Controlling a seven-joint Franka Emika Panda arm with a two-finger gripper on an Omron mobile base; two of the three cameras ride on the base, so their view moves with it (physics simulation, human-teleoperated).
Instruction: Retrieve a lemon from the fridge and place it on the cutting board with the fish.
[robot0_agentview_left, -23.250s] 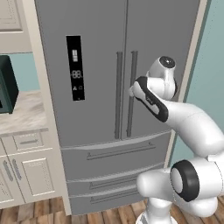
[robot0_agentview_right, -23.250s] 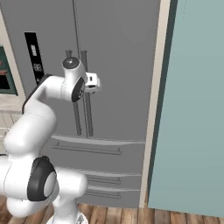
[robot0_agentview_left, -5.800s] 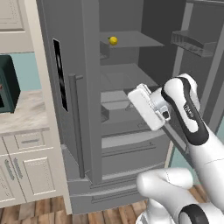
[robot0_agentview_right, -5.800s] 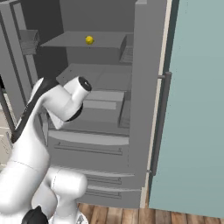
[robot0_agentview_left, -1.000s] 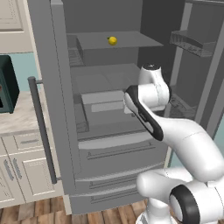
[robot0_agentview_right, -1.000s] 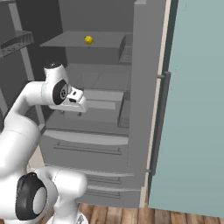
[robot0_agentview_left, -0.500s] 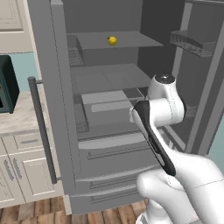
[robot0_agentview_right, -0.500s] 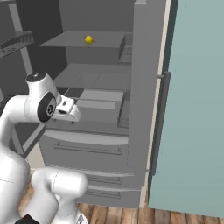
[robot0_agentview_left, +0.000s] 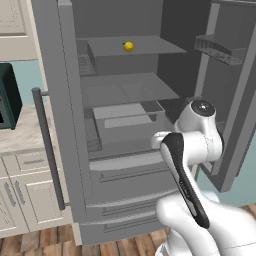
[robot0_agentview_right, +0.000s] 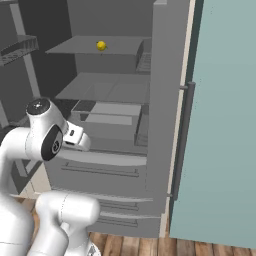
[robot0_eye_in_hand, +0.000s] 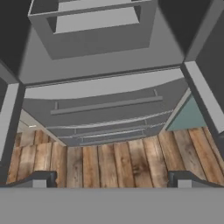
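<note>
The lemon (robot0_agentview_left: 128, 46) (robot0_agentview_right: 101, 45) is a small yellow ball resting on the top shelf inside the fridge (robot0_agentview_left: 50, 100) (robot0_agentview_right: 162, 100), whose two upper doors stand swung open. My gripper (robot0_eye_in_hand: 112, 179) is open with nothing between its fingers. It sits low in front of the fridge, well below the lemon, and looks down at the lower drawers (robot0_eye_in_hand: 105, 105) and the floor. My hand (robot0_agentview_right: 75, 138) shows as a white block level with the crisper box. The cutting board and the fish are out of view.
A dark green microwave (robot0_agentview_left: 7, 95) stands on a pale counter (robot0_agentview_left: 20, 135) left of the fridge, above cream cabinets (robot0_agentview_left: 25, 195). A teal wall (robot0_agentview_right: 220, 125) is to the right. Door bins (robot0_agentview_left: 220, 47) jut from the open door. Wooden floor (robot0_eye_in_hand: 109, 162) lies below.
My arm has folded down and back from the shelves, and the hand has dropped toward the lower drawers. The gripper stays open. The lemon has not moved.
</note>
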